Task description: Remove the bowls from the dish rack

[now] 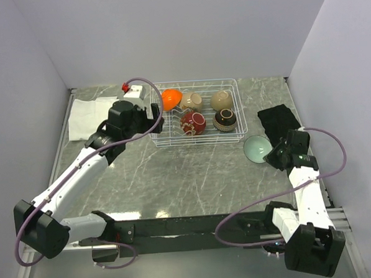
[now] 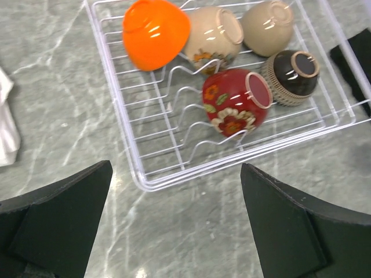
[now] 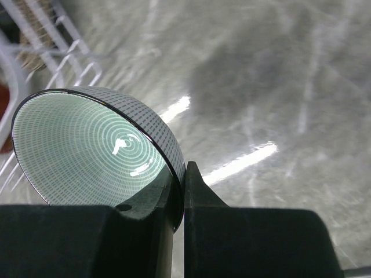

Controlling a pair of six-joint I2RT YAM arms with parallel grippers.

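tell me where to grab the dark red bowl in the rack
The dark red bowl lies tipped mouth-down in the dish rack, rim hidden, with the black-brown bowl close beside it. So it is probably best gripped across its outer wall just below the foot ring, coming from above.

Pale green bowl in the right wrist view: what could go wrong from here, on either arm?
1. The right fingers pinch only the thin rim of the pale green bowl, which is tilted. It could slip or swing out of so small a grip.
2. The left fingers stand wide open above the dish rack at its near corner. Going for the orange bowl, one finger could catch the rim wire or push that bowl against the tan bowl beside it.
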